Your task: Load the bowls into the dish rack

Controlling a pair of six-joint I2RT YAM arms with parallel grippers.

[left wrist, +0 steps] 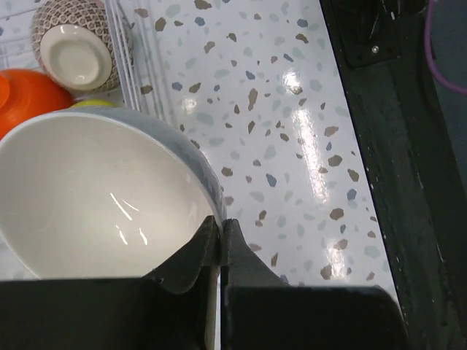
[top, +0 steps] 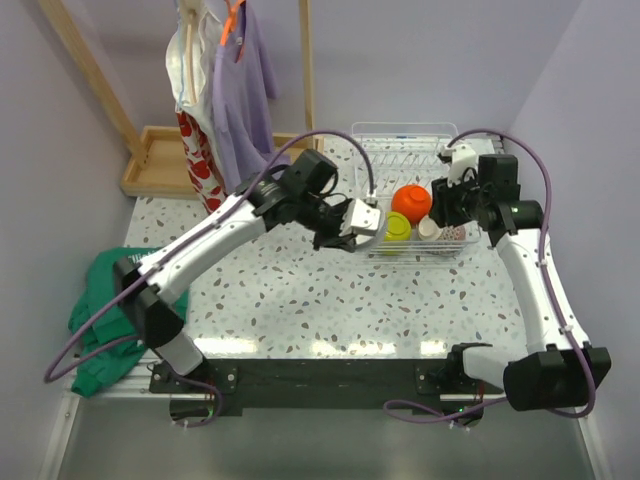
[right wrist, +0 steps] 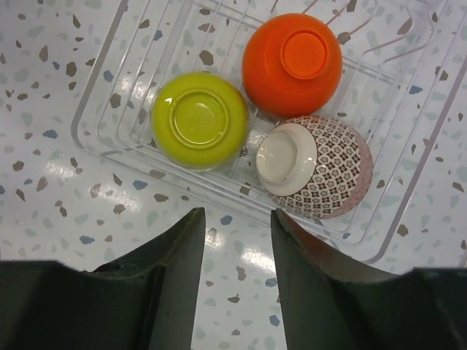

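Observation:
My left gripper [left wrist: 220,222] is shut on the rim of a bowl [left wrist: 95,197] that is white inside and grey outside. It holds the bowl [top: 368,215] just left of the clear dish rack [top: 425,140]. Three bowls lie upside down in the rack: an orange one [right wrist: 292,62], a lime green one [right wrist: 198,120] and a brown-patterned one with a pale foot [right wrist: 314,164]. My right gripper [right wrist: 237,219] is open above the bare tabletop at the rack's near edge [right wrist: 219,191], with nothing between its fingers. From above, the right gripper [top: 443,208] hangs over the rack's right part.
A green cloth [top: 100,300] lies at the table's left edge. A wooden tray with upright posts [top: 160,160] stands at the back left, with clothes [top: 225,80] hanging over it. The black base rail [top: 320,385] runs along the near edge.

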